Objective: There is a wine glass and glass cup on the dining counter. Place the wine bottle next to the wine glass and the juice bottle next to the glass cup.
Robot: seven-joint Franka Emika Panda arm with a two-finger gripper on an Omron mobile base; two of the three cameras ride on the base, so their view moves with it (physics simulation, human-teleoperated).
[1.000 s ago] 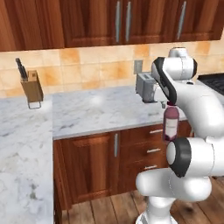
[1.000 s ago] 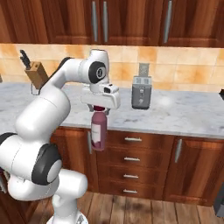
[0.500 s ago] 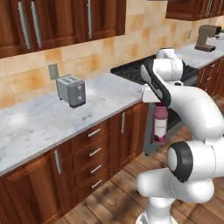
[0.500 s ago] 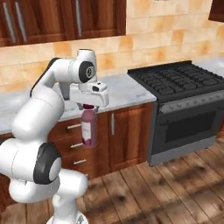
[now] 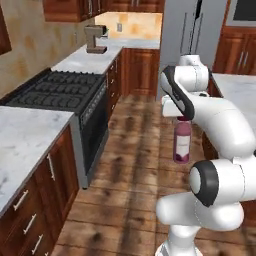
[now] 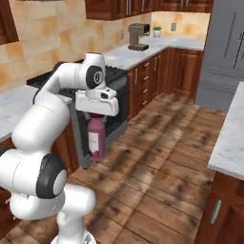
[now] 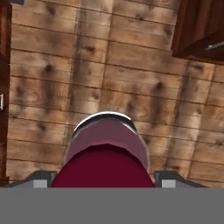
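Note:
The juice bottle [image 5: 182, 142], stubby and dark red with a pale pink label, hangs upright over the wooden floor. My gripper [image 5: 183, 119] is shut on its maroon cap. From the right base view the juice bottle [image 6: 96, 138] hangs under the gripper [image 6: 96, 114] in front of the stove. In the hand view the juice bottle [image 7: 105, 151] lies straight below, between the fingertips [image 7: 41, 178] of the gripper [image 7: 105, 179]. An edge of the dining counter [image 5: 239, 89] [image 6: 232, 138] shows at the right. The wine glass, glass cup and wine bottle are out of view.
A black stove [image 5: 55, 92] [image 6: 114, 76] sits in the marble worktop [image 5: 20, 137] on the left. A coffee machine [image 5: 94, 39] [image 6: 138, 36] stands further along. A grey fridge [image 5: 192, 25] [image 6: 226, 47] closes the far end. Wooden floor [image 5: 132, 150] runs between worktop and island.
The whole picture has swung from the toaster and stove to the stove, fridge and island, so the base has turned. The juice bottle stays held in the gripper.

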